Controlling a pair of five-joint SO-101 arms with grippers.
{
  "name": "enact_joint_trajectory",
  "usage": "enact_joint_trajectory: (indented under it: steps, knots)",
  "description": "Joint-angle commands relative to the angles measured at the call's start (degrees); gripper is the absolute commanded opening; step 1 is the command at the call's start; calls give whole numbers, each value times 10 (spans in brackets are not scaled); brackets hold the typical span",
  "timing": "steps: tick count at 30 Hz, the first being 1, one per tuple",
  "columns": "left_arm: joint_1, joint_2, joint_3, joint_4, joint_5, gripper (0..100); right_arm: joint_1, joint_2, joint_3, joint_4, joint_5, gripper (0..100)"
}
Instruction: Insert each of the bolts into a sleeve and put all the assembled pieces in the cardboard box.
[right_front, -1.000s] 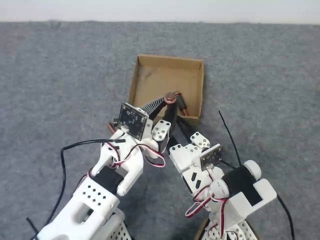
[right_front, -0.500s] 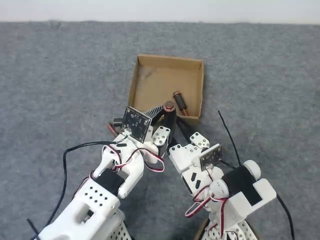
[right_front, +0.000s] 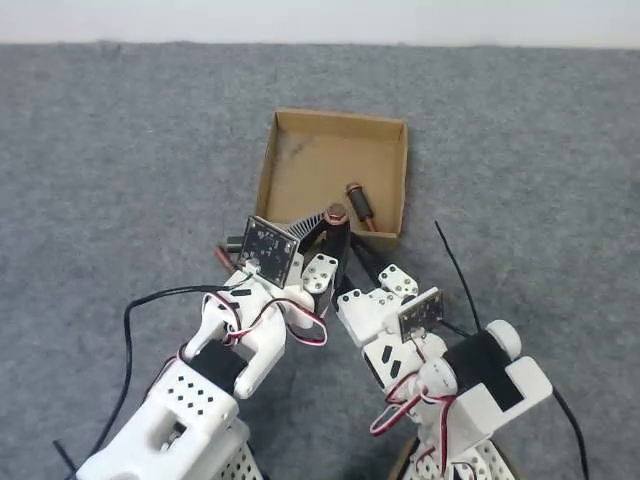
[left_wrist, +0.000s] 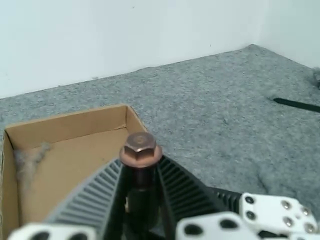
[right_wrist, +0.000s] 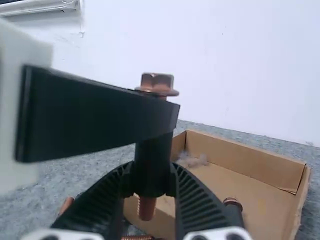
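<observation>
Left gripper (left_wrist: 141, 172): clamped on the bolt's shank, with its ribbed fingers (left_wrist: 177, 187) pinching it just under the bolt head. Right gripper (right_wrist: 150, 182): closed on the black cylindrical sleeve, lower down.

Copper hex-head bolt (left_wrist: 140, 148): only partly in, head still standing above the sleeve top. Its threaded tip pokes out below in the right wrist view.

The piece stands roughly upright, off the grey carpeted table (right_front: 520, 150), right at the near wall of the open brown cardboard box (right_front: 340, 116). One finished bolt-and-sleeve piece (right_front: 358, 203) already lies inside, by the wall nearer the right arm. Loose copper bolts (right_wrist: 67, 205) lie on the carpet near the grippers.

My read is that insertion is not done and the step is pushing the bolt down into the sleeve, then drop.
- One gripper has to let go first. The left looks like the one, since the right has the grip on the sleeve.
- Open the left fully before it backs off, so it doesn't drag the bolt up out of the sleeve.
- Keep the piece upright in transit. If it tips head-down the bolt can slide out.
- Clear the near wall, then release low over bare box floor, away from the piece already inside.
</observation>
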Motion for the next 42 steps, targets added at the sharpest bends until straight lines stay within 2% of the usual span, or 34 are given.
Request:
enact_joint_trajectory:
  steps: [1,9,15,24,34,42]
  knots:
    - [-6,-11,-6,-1,2,13,15,-23,-8,0,-4,6]
    - [-7,-11,-2,2,3,156,15,-23,-8,0,-4,6]
    - [-7,-11,-2,2,2,143,15,-23,-8,0,-4,6]
    - [-84,-11,-1,2,2,145,15,-23,-8,0,-4,6]
    - [-37,-12,0,1,2,145,15,-23,-10,0,-3,6]
    - [-20,-12,-71,4,3,143,32,-23,-13,0,-3,6]
